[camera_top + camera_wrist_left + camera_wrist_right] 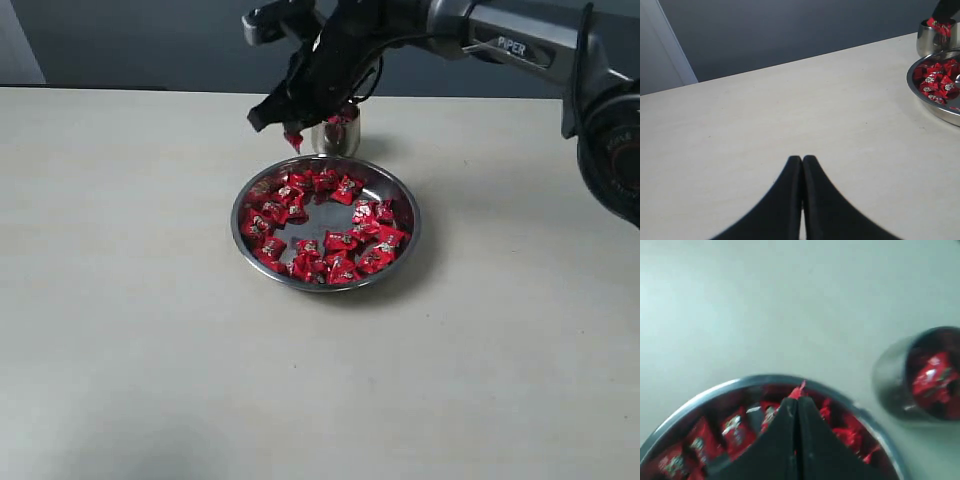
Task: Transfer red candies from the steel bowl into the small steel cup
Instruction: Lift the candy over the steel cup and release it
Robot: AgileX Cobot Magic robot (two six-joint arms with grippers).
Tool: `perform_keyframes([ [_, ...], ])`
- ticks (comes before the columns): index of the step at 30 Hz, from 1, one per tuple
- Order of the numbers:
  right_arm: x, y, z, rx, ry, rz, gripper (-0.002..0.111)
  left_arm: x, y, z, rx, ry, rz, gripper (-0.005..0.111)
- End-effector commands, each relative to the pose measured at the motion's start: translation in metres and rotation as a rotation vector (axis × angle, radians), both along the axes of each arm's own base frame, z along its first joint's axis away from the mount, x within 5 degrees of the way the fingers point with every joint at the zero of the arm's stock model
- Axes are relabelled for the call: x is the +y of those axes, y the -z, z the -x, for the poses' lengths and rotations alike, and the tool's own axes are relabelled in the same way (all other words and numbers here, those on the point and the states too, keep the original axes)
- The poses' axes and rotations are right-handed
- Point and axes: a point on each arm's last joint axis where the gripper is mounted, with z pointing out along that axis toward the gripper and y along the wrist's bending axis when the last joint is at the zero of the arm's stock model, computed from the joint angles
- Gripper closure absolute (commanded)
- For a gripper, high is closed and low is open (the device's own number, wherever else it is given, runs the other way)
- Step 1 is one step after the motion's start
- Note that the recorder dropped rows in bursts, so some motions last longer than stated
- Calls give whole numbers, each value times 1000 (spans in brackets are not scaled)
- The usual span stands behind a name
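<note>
Candy in the pinch, short of the cup

The right gripper has its fingers closed on one red candy, seemingly by just a corner of the wrapper. It hangs over the steel bowl at about 11 o'clock of the rim in the exterior view. The small steel cup stands just past the bowl at 12 o'clock, at 3 o'clock from the held sweet, with red wrappers already showing at its mouth. The other red candies lie in a ring in the bowl. The left gripper is closed on nothing, well away over the table. So thin a hold may slip on the way across. The cup is narrow and looks well filled, so an off-centre drop could bounce out, and low fingers could tip it.
</note>
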Motion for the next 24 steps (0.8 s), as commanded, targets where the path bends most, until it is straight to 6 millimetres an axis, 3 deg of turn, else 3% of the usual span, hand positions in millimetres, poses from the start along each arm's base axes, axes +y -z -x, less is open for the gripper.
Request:
perform_keyframes([
  [1, -24, -8, -28, -121, 152, -99, 109, 0, -1, 0, -12, 0, 3, 106],
  [9, -40, 8, -53, -237, 232, -159, 109, 0, -1, 0, -12, 0, 3, 106],
  [15, -42, 22, -57, -233, 238, -146, 109, 0, -1, 0, -12, 0, 3, 106],
  [22, -42, 21, -58, -251, 244, -156, 109, 0, -1, 0, -12, 0, 3, 106],
  [24, -42, 21, -58, -250, 246, -157, 104, 0, -1, 0, -12, 0, 3, 106],
])
